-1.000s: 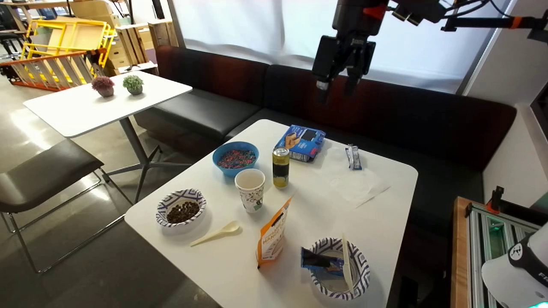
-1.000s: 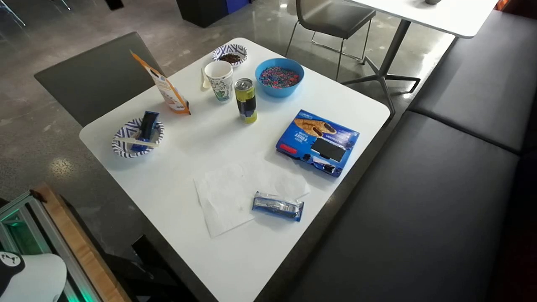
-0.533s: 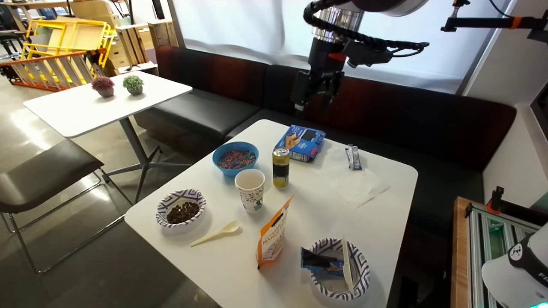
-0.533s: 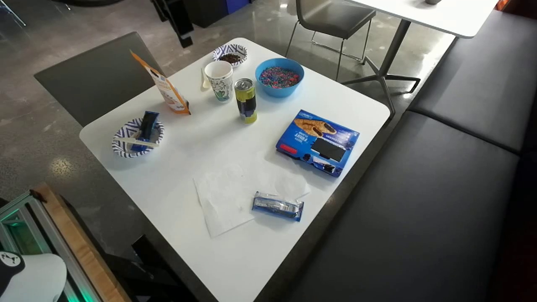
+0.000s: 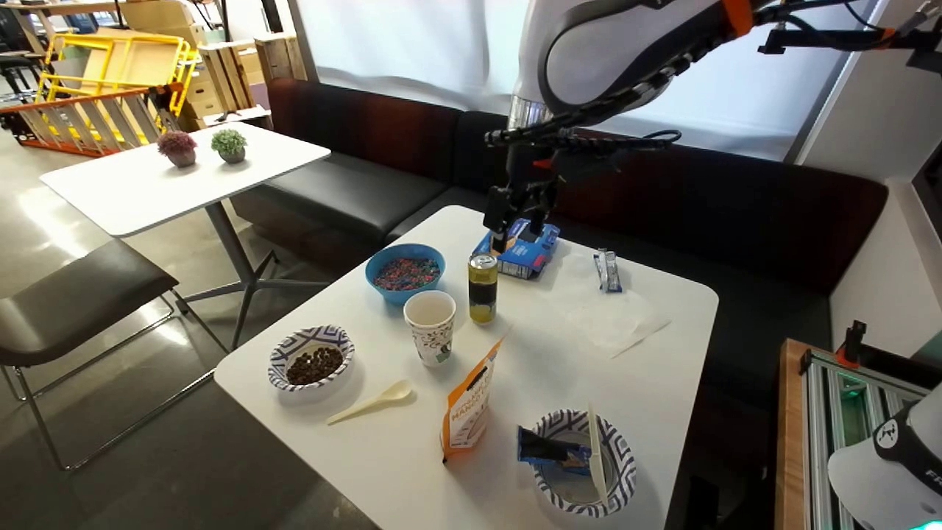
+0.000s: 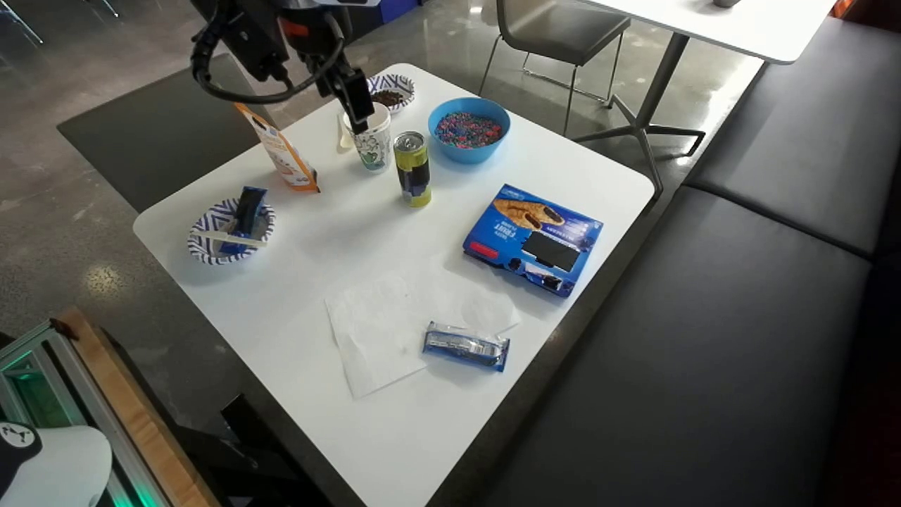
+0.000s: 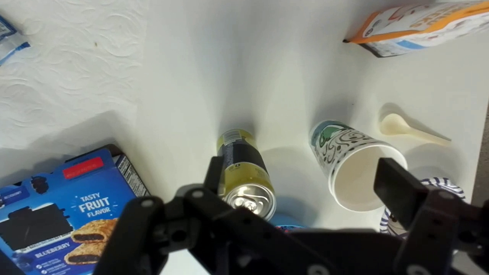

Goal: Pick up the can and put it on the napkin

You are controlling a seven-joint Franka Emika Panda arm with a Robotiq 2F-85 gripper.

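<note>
The can stands upright on the table, yellow-green with a dark band and a silver top. It also shows in an exterior view and in the wrist view. My gripper is open and empty above the can and cup. In the wrist view its left finger overlaps the can's left side, and its right finger overlaps the cup's mouth. The gripper also shows in an exterior view, behind and above the can. The napkin is a thin white sheet lying flat; part shows in the wrist view.
A white paper cup stands close beside the can. A blue bowl and a blue snack box are also near it. A blue-silver packet lies on the napkin's edge. An orange-white pouch stands upright; patterned bowls hold things.
The arm has come down toward the table and moved left in an exterior view, bringing the gripper over the can and cup. The gripper stays open. The table objects have not moved.
</note>
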